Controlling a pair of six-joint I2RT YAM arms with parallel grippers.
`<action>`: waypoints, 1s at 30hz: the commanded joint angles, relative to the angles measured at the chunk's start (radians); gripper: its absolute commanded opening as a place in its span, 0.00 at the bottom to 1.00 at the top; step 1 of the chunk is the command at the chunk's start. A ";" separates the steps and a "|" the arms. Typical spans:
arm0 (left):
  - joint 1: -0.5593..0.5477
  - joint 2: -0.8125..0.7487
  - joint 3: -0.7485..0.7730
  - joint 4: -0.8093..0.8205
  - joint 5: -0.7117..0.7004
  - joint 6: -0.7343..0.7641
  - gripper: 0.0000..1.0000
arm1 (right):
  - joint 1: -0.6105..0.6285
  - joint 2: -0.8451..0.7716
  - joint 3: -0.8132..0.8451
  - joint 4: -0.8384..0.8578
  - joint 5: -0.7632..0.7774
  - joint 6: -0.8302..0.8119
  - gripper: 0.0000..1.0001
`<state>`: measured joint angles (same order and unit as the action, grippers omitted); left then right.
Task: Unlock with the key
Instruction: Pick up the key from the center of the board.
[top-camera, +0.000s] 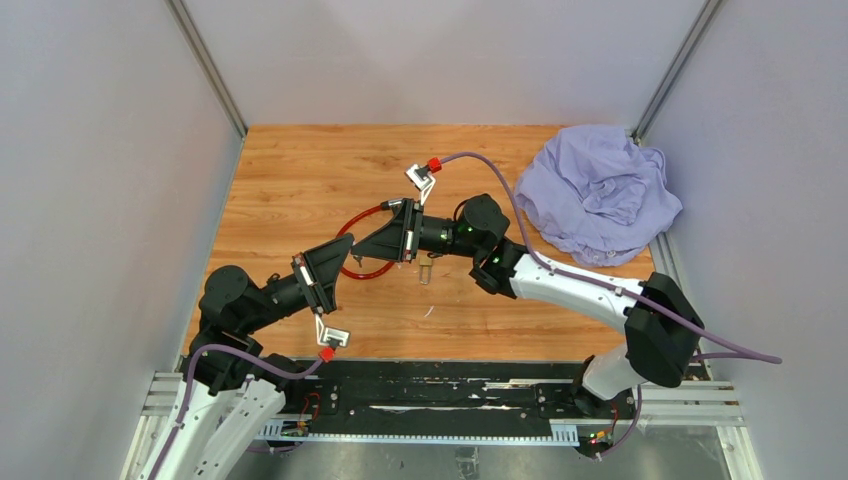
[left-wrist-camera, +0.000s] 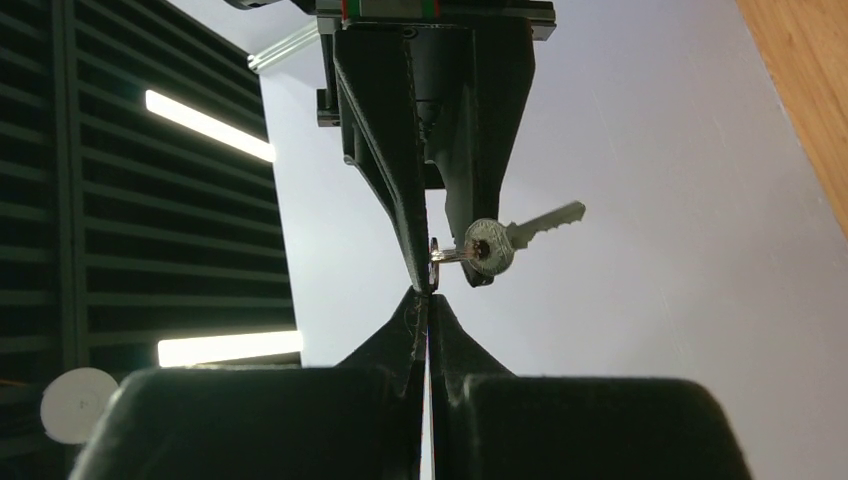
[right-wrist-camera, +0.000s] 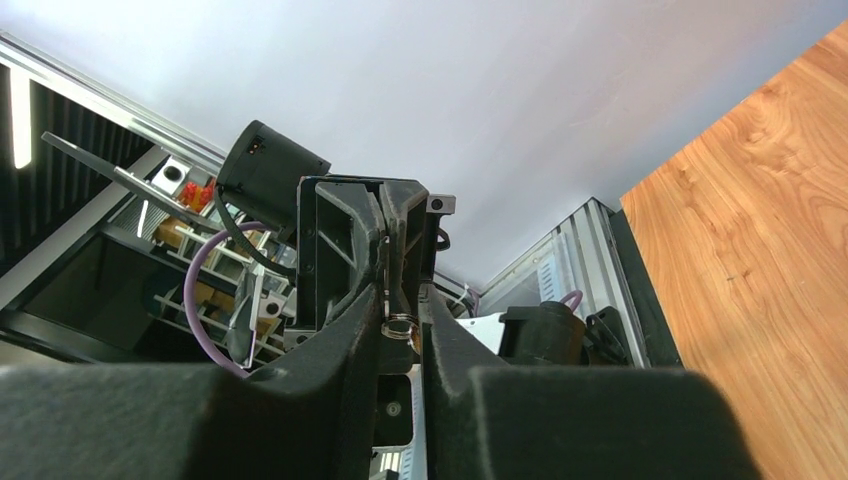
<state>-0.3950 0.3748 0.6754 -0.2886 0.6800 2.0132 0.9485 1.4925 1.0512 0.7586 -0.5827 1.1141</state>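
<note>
Left end effector (left-wrist-camera: 428, 298) clenched on key ring (left-wrist-camera: 438, 262); right end effector (right-wrist-camera: 404, 306) straddles it, grip unclear.

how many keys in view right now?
1. The key is on a ring held at the tip of the left gripper, between the fingers of the right gripper. Others may be hidden.

Enclosing a wooden bench (top-camera: 300, 170) with pale grey walls (top-camera: 100, 150); glowing from strip lights (left-wrist-camera: 205, 125) among dark slats (left-wrist-camera: 120, 230).
</note>
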 joint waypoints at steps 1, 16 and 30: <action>-0.002 -0.003 -0.011 0.030 0.001 0.021 0.00 | -0.016 0.011 -0.009 0.080 -0.016 0.034 0.16; -0.003 -0.010 -0.029 0.031 -0.024 0.039 0.00 | -0.017 0.007 -0.036 0.165 -0.009 0.103 0.01; -0.002 -0.020 -0.034 0.020 -0.007 -0.012 0.71 | -0.019 -0.057 0.021 -0.059 -0.088 -0.009 0.01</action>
<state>-0.3950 0.3660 0.6411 -0.2760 0.6643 2.0380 0.9482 1.4761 1.0222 0.7769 -0.6006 1.1767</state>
